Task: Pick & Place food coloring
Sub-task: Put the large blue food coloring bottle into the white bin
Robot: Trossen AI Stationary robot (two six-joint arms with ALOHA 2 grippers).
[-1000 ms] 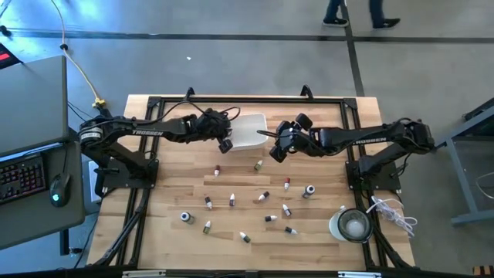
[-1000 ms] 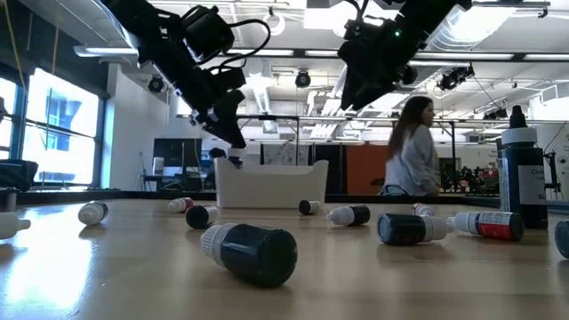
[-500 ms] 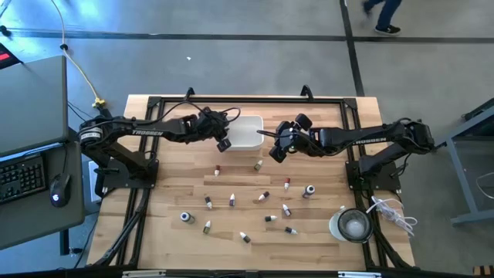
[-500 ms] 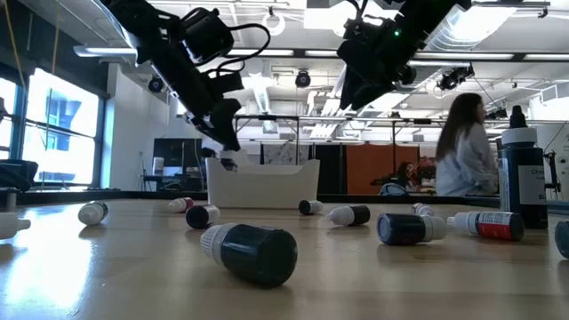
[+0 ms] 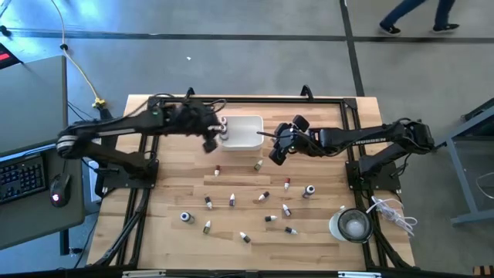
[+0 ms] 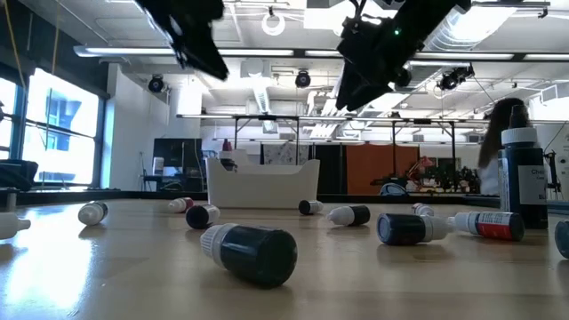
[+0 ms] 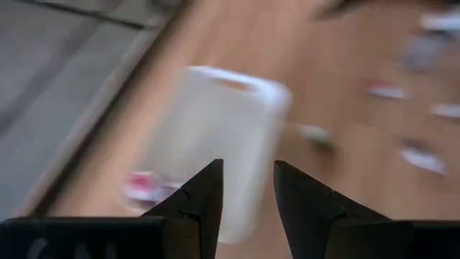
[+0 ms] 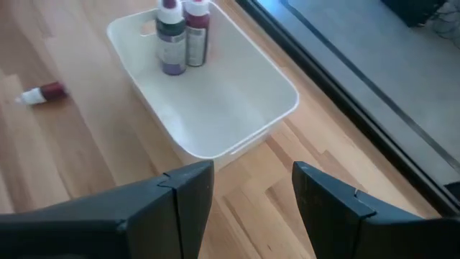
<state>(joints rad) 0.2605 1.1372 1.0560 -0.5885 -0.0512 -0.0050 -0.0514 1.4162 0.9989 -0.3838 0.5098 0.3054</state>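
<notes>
On the right arm point(image 5: 363, 140), white lettering reads "TROSSEN".

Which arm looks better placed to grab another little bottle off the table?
Probably the right: its open gripper hangs empty near a loose bottle, while the left gripper is beside the tray.

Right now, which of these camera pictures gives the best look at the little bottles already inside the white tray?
The right wrist view: two bottles stand in one corner of the white tray, sharp and unblocked. The high view shows them as specks. In the left wrist view they are a smear. The low view shows only one cap above the tray's wall.
</notes>
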